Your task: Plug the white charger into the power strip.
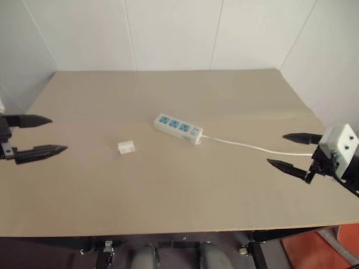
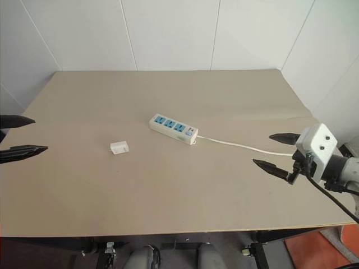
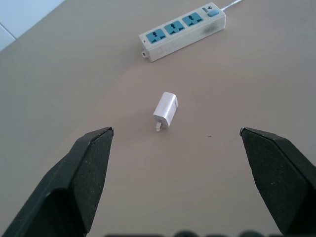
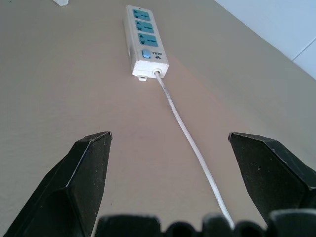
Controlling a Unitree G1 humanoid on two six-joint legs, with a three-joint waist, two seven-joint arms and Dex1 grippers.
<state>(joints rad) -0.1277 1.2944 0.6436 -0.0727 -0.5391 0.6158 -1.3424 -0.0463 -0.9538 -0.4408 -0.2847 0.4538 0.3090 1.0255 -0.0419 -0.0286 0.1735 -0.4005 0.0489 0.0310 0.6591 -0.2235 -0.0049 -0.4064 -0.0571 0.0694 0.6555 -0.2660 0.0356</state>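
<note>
The white charger (image 1: pixel 126 147) lies on its side on the tan table (image 1: pixel 179 196), left of centre, its prongs showing in the left wrist view (image 3: pixel 165 110). The power strip (image 1: pixel 178 128), a white bar with three blue sockets, rests at mid-table a little right of the charger; its thin cord (image 1: pixel 252 147) trails off to the right. My left gripper (image 1: pixel 49 134) hovers open at the table's left side, pointed at the charger from a distance. My right gripper (image 1: pixel 286 150) hangs open at the right side, above the cord (image 4: pixel 190 138) and facing the strip's switch end (image 4: pixel 144 37).
White panelled walls stand behind and to the right of the table. The table's front edge (image 1: pixel 168 230) runs across the lower part of the head views, with an orange floor patch (image 1: pixel 320 249) below at the right.
</note>
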